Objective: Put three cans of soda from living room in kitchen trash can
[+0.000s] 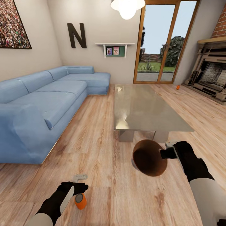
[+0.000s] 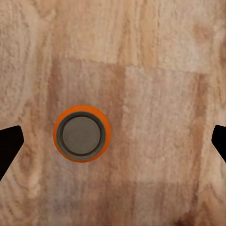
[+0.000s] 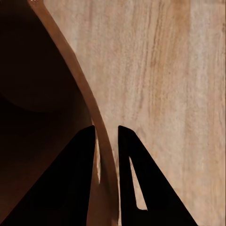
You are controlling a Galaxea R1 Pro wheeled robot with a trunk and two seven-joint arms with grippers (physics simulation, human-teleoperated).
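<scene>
An orange soda can [image 1: 80, 201] stands upright on the wood floor, its grey top [image 2: 82, 134] facing the left wrist camera. My left gripper [image 1: 75, 187] hovers just above it, open, with the can nearer one fingertip [image 2: 9, 147] than the other. My right gripper [image 1: 166, 153] is shut on the rim of the trash can [image 1: 148, 158], which hangs tilted above the floor showing its brown inside. In the right wrist view the fingers [image 3: 70, 188] pinch the rim wall [image 3: 70, 70]. A second orange can [image 1: 178, 87] stands far off by the fireplace. The dark blue can is out of view.
A glass-topped coffee table [image 1: 147, 110] stands just beyond the trash can. A blue corner sofa [image 1: 40, 103] fills the left side. A brick fireplace [image 1: 213, 75] is at the right and a glazed door [image 1: 160, 44] at the back. Bare wood floor [image 1: 103, 157] lies between sofa and table.
</scene>
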